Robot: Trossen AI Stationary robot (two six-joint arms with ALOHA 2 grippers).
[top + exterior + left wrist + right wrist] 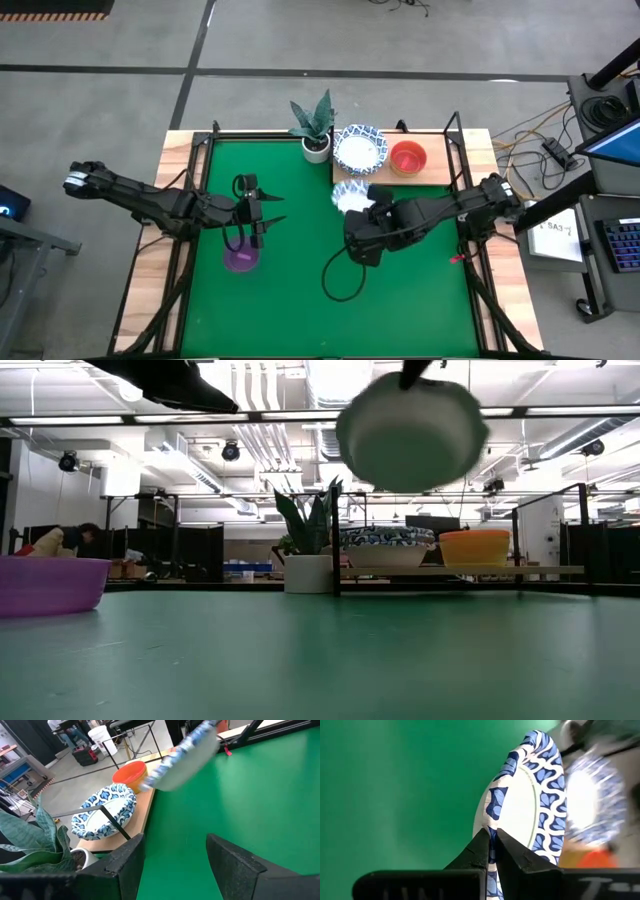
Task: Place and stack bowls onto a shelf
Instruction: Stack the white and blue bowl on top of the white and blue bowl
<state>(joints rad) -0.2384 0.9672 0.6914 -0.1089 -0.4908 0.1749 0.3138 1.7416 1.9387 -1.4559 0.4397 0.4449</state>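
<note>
My right gripper (492, 842) is shut on a white bowl with a blue patterned rim (350, 195), held high over the green mat (400, 290) just in front of the shelf. The pale wooden shelf (440, 172) at the far right carries another blue-rimmed bowl (358, 147) and a red-orange bowl (408, 158). A purple bowl (242, 258) stands on the mat at the left. My left gripper (262, 210) hangs open above the purple bowl and touches nothing. My right gripper pinches the bowl's patterned rim (492, 827) between its two fingers, one on the inner face and one on the outer wall. The fingers slant down from the table's right side. The bowl (412, 430) hangs lifted clear of the mat, tilted on its side.
A potted plant (315, 130) stands at the far edge just left of the shelf. Black frame posts (336, 540) rise at the shelf's ends. A black cable loop (340, 280) shows over the mat below the right arm. A person (60, 540) sits in the room behind.
</note>
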